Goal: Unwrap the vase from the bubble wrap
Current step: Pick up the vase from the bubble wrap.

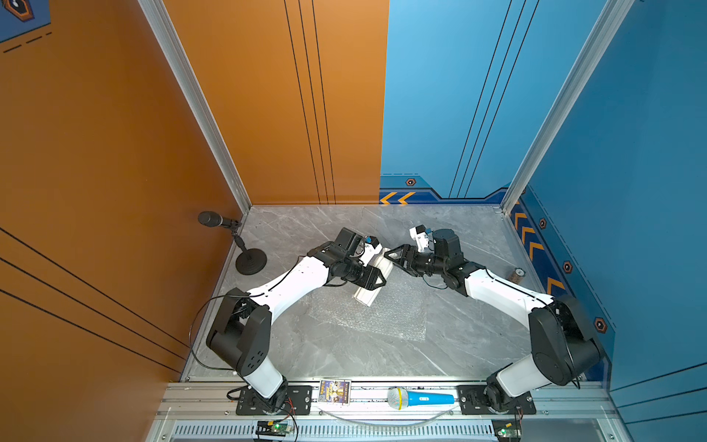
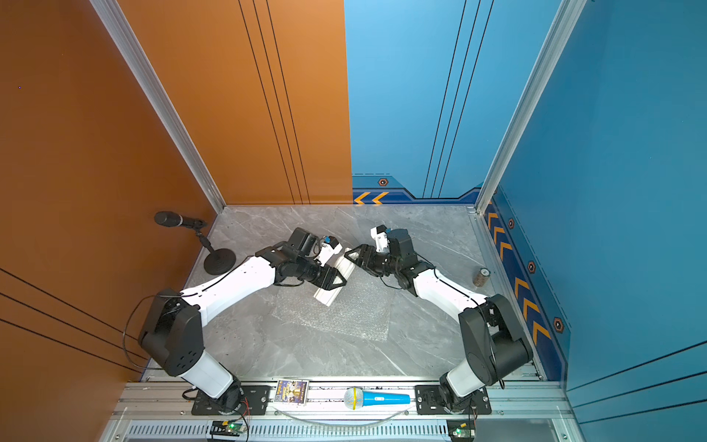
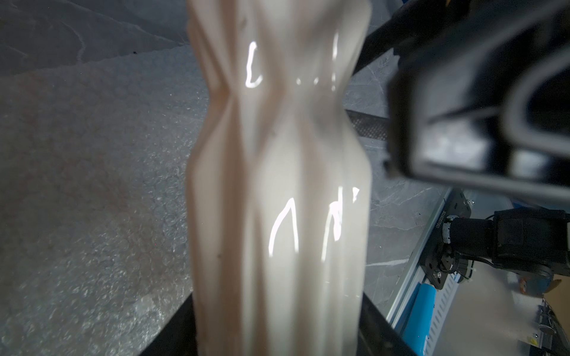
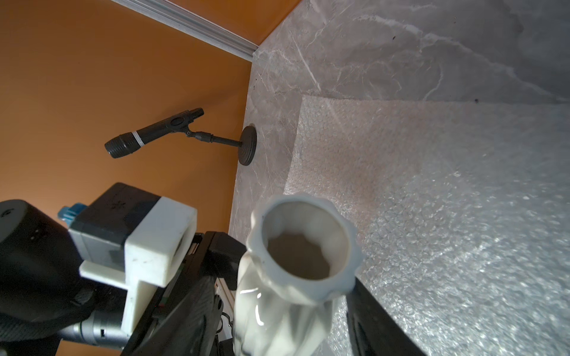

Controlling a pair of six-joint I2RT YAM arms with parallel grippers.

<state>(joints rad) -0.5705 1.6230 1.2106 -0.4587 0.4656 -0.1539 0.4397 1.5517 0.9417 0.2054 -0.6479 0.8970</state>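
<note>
The vase point(image 1: 367, 294) point(image 2: 329, 294) is white, ribbed and bare of wrap. It hangs tilted above the bubble wrap point(image 1: 375, 317) point(image 2: 336, 317), which lies spread flat on the marble table. My left gripper point(image 1: 378, 279) point(image 2: 340, 281) is shut on the vase's body point(image 3: 277, 185). Its dark fingers point(image 3: 376, 326) press both sides of the vase. My right gripper point(image 1: 390, 257) point(image 2: 350, 257) point(image 4: 283, 311) stands open around the neck, just below the scalloped rim point(image 4: 308, 212). A gap shows beside each of its fingers point(image 4: 376, 314). Bubble wrap point(image 4: 447, 215) point(image 3: 92, 185) fills the ground under the vase.
A black microphone on a round stand point(image 1: 250, 262) point(image 4: 154, 135) stands at the back left by the orange wall. A small brown jar point(image 1: 516, 274) point(image 2: 481, 276) sits by the right wall. On the front rail lie a blue toy microphone point(image 1: 421, 398) and a picture card point(image 1: 334, 391).
</note>
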